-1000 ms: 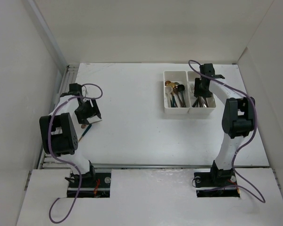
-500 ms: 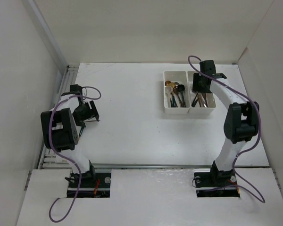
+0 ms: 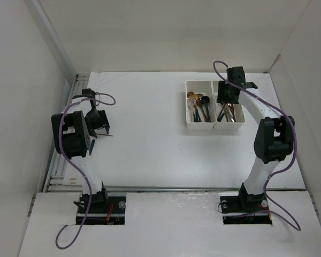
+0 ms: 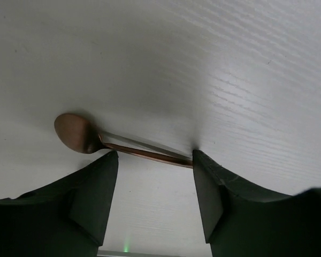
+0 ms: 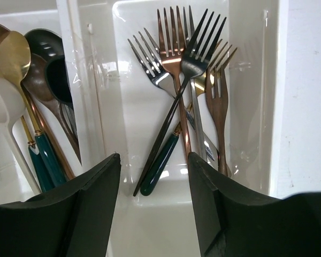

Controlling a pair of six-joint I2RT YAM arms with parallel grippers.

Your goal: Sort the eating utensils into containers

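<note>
A copper spoon (image 4: 75, 133) lies on the white table, its handle running right to my left gripper's fingertips. My left gripper (image 4: 152, 159) is open, with the handle just beyond the gap between its fingers; I cannot tell if they touch it. In the top view the left gripper (image 3: 99, 122) is at the table's left side. My right gripper (image 5: 152, 160) is open and empty above the right bin (image 5: 134, 107), which holds several forks (image 5: 174, 59). The left bin (image 5: 80, 80) holds several spoons (image 5: 13, 53). The right gripper (image 3: 227, 96) hovers over the bins (image 3: 199, 82).
The two white bins adjoin at the back right of the table. A metal rail (image 3: 69, 107) runs along the table's left edge, close to the left arm. White walls enclose the table on three sides.
My left gripper has moved down at the table's left side. My right gripper has shifted slightly back over the fork bin.
</note>
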